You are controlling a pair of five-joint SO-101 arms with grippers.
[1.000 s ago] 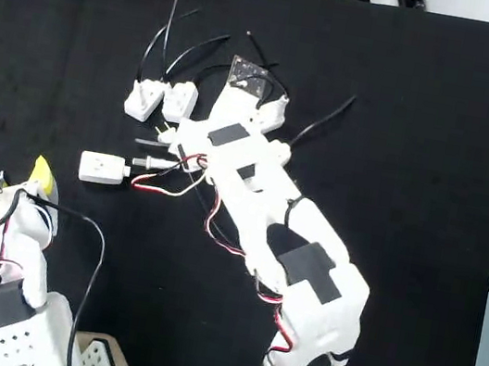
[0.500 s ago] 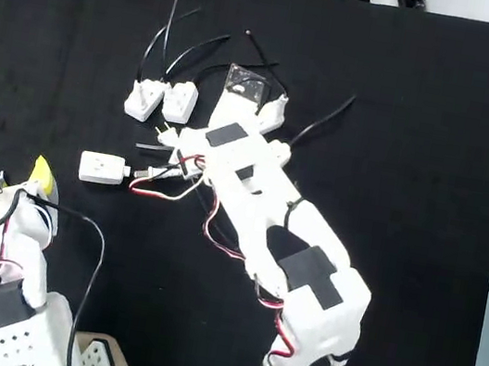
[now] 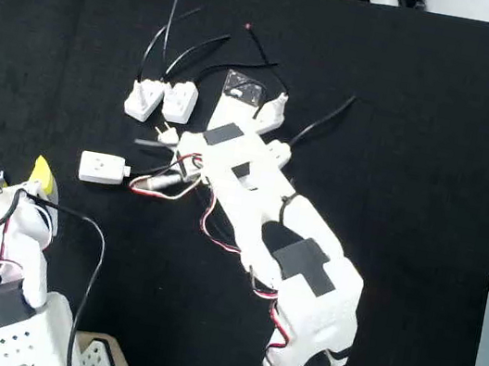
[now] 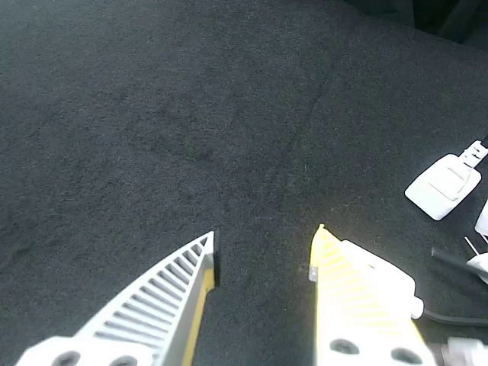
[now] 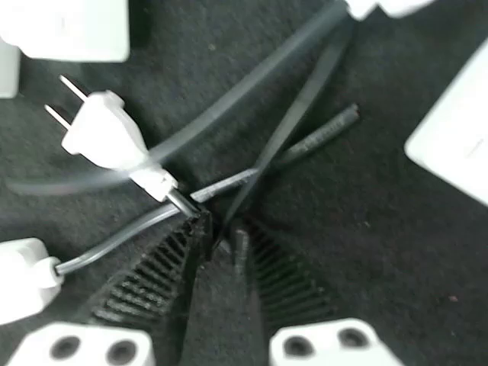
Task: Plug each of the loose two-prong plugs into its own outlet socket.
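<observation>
Right gripper: pinching a black cable just beside the plug, probably to steer it.
Left gripper: spread, well apart from the plug, likely waiting.

Table cover plain black. Plug white, prongs pale metal; cord black. Outlet sockets white. Left gripper — one finger white, ribbed, yellow along inner edge; other yellow with fine ridged stripes. Right gripper — fingers black, ribbed, on white base. Right arm white with black patches, red and white wires alongside.
</observation>
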